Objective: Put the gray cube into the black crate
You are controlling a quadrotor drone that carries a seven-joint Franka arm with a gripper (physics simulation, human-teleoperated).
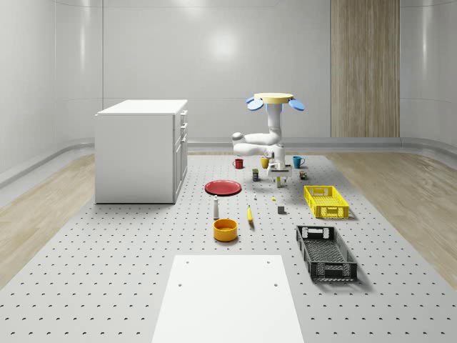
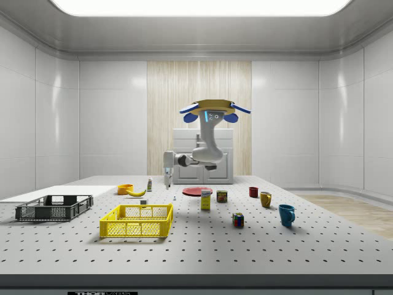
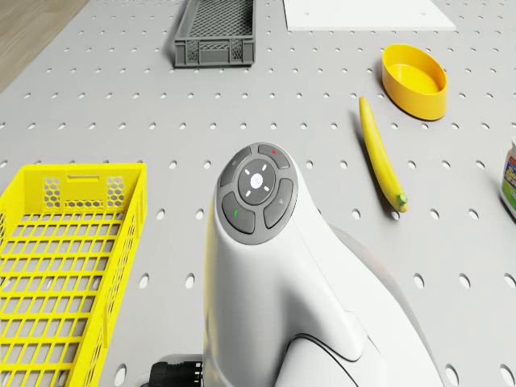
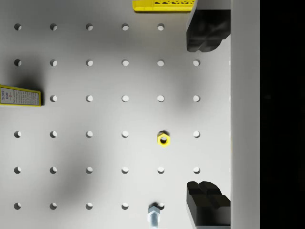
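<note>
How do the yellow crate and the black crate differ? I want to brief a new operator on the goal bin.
The yellow crate is bright yellow; the black crate is dark. In the whole-scene view the yellow crate lies farther back, nearer the hovering drone; the black crate lies nearer the white sheet. Both are rectangular, lattice-walled, open-topped, flat on the table.

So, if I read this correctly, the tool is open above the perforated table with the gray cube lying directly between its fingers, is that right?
Not quite. The wrist view shows the tool open above the perforated table, but between its fingers lies a small yellow nut, not the gray cube. In the whole-scene view the gray cube sits apart, nearer the yellow crate.
</note>
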